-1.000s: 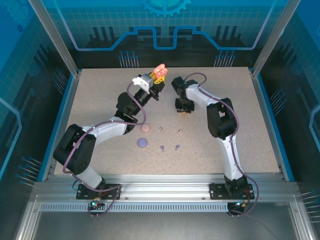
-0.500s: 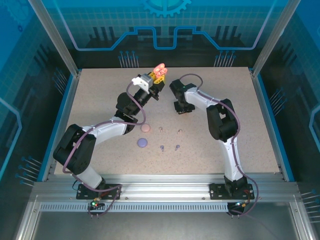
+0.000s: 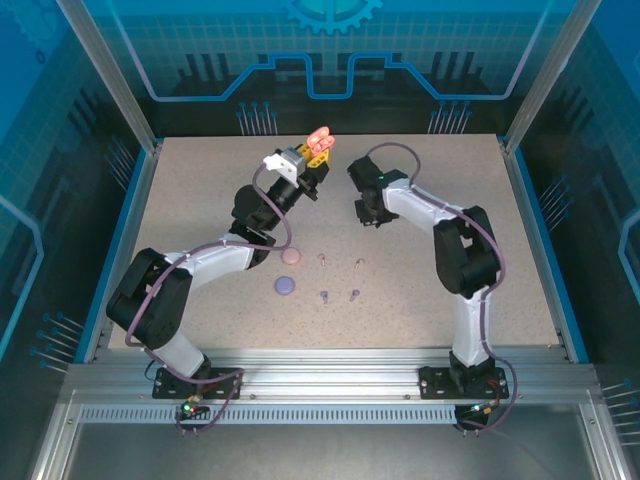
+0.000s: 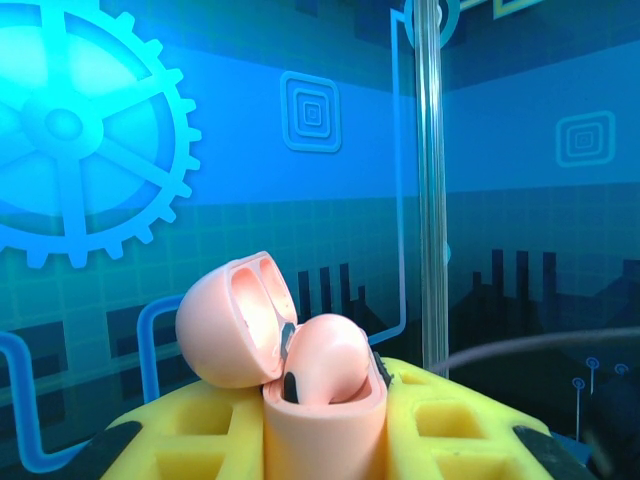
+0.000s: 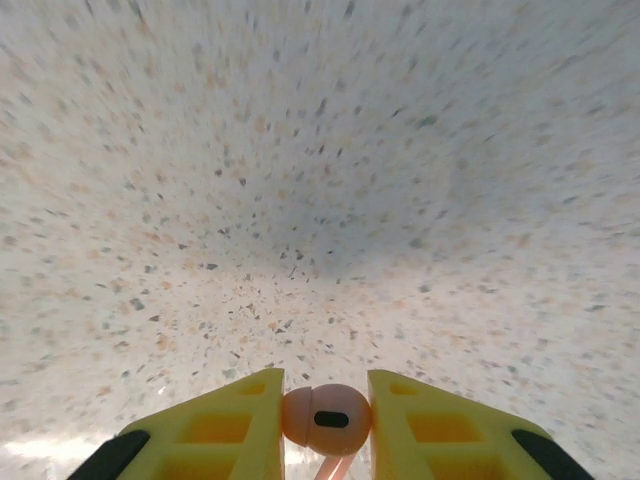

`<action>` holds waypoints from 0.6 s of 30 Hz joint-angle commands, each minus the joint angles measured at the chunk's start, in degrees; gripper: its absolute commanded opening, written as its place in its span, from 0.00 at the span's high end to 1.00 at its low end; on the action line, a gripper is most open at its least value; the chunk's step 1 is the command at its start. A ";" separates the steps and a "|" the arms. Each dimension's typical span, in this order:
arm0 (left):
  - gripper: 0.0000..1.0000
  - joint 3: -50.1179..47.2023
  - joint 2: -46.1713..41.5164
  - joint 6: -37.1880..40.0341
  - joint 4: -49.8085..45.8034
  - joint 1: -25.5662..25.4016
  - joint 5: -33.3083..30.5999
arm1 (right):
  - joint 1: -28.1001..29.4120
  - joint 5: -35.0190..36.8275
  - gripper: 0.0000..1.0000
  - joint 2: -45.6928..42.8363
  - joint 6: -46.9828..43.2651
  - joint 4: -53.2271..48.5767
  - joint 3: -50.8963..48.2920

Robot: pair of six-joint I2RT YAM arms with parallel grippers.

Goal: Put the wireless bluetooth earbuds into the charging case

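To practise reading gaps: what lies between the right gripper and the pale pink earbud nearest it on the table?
The top view shows bare table between the right gripper, shut on a coral earbud, and that pink earbud.

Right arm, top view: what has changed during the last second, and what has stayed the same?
The right arm swung its elbow outward to its right, while the right gripper stayed near the same spot, shut on a coral earbud. The left gripper holds the open coral case as before. The pink case, the purple case and the four loose earbuds did not move.
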 commanded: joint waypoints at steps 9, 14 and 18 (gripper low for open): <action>1.00 -0.71 -3.89 -0.17 2.33 -0.37 0.50 | 0.73 5.16 0.75 -21.91 -0.43 5.78 -2.56; 1.00 -0.30 -4.55 -0.16 1.75 -0.53 2.77 | 2.80 7.09 0.75 -31.00 -5.28 12.62 -3.35; 1.00 0.20 -4.70 -0.33 0.44 -0.62 4.32 | 4.57 6.78 0.74 -36.63 -8.86 20.81 -6.08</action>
